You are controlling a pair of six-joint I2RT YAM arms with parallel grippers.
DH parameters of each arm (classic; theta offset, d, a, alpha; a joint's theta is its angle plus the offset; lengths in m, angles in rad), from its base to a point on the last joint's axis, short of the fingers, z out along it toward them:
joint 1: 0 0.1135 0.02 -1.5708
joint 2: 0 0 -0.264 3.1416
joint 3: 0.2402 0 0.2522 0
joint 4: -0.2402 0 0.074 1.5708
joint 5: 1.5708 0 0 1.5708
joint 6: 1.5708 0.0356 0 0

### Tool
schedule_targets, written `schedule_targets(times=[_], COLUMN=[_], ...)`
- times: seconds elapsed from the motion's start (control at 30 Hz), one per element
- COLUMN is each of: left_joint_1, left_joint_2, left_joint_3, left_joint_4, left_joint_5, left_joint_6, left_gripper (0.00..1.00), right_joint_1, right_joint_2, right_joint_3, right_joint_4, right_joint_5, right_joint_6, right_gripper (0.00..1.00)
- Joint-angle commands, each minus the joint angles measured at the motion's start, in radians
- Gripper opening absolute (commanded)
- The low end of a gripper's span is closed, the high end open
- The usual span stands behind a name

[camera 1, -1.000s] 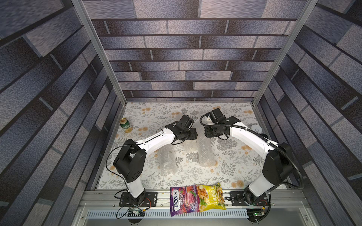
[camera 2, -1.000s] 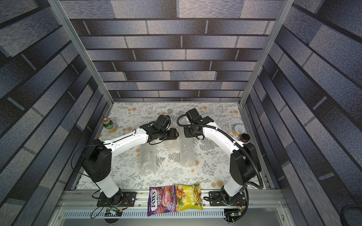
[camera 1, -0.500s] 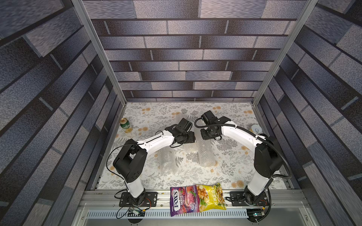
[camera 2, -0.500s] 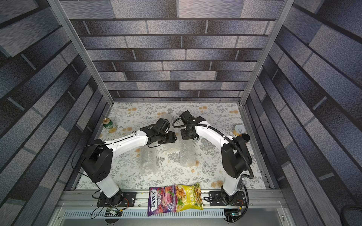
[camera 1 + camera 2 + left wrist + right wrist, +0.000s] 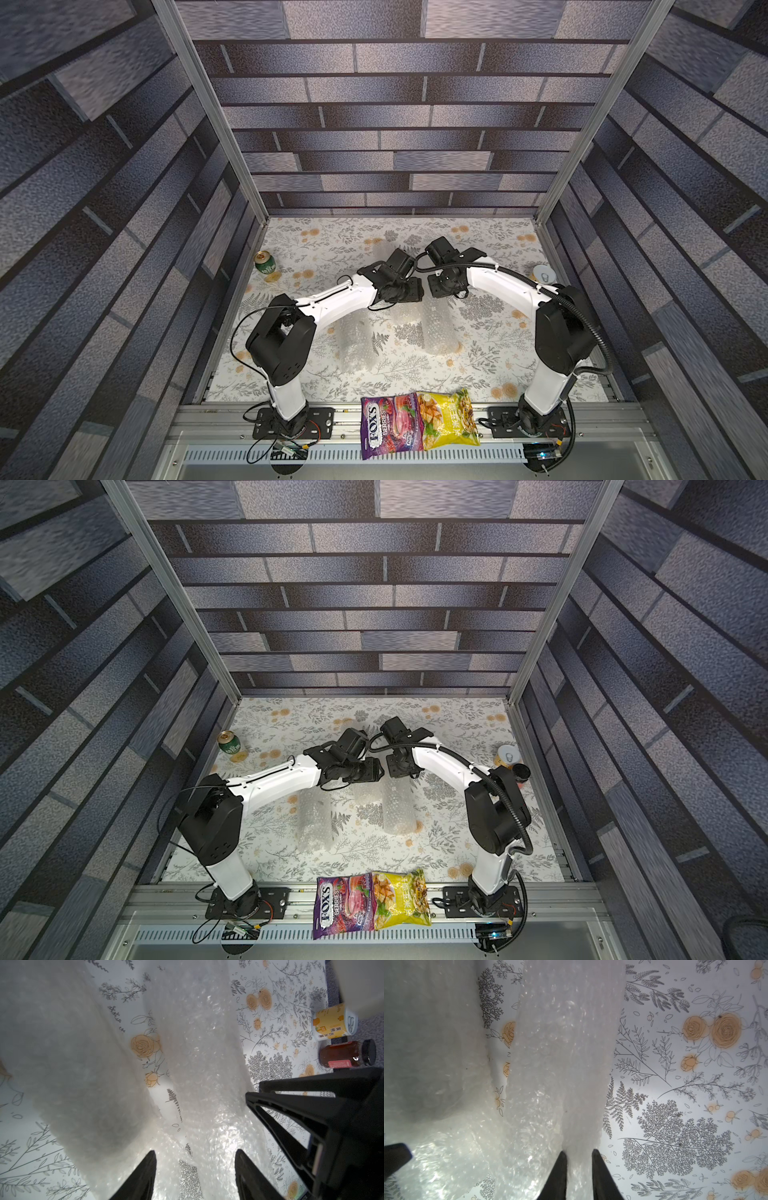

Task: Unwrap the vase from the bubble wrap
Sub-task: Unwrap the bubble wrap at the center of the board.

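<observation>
The bubble wrap (image 5: 439, 328) is a whitish bubbled sheet in two long lobes on the flowered table, joined by a raised fold under the wrists. No vase shows; the thicker grey lobe (image 5: 72, 1064) is opaque. My left gripper (image 5: 415, 291) and right gripper (image 5: 434, 286) meet nose to nose over that fold. In the left wrist view my left gripper (image 5: 196, 1152) has its fingers fairly wide, with nothing between them. In the right wrist view my right gripper (image 5: 579, 1151) is narrowly open above one wrap strip (image 5: 562, 1064).
A green can (image 5: 264, 264) stands at the far left edge. A yellow-and-white can (image 5: 544, 274) and a dark jar (image 5: 520, 772) stand at the right edge. A purple snack bag (image 5: 390, 428) and a yellow snack bag (image 5: 446, 417) lie on the front rail.
My right arm has folded in, its elbow swinging inward and its gripper moving lower. Its jaws have narrowed above the wrap. The wrap lobes lie about where they were.
</observation>
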Motion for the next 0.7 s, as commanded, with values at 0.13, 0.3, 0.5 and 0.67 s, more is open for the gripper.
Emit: schedule_targets(times=[0.13,0.3,0.5,0.67], left_joint_1=[-0.033,-0.034,-0.032,-0.027], left_joint_2=[0.093,0.118,0.115,0.133], left_joint_3=[0.134,0.144,0.104,0.087], left_joint_4=[-0.1,-0.091,-0.003,0.051], left_joint_5=[-0.003,0.008,0.025,0.063], left_joint_6=[0.032,0.009,-0.035,-0.07], left_gripper=[0.6,0.6,0.61,0.61], right_joint_1=[0.004,-0.003,-0.029,-0.06], right_joint_2=[-0.023,-0.051,-0.1,-0.12], right_joint_3=[-0.036,-0.071,-0.117,-0.148], right_joint_4=[0.005,0.036,0.092,0.121], right_joint_5=[0.042,0.032,-0.015,-0.046], right_joint_6=[0.026,0.035,0.052,0.062], right_gripper=[0.21,0.2,0.22,0.23])
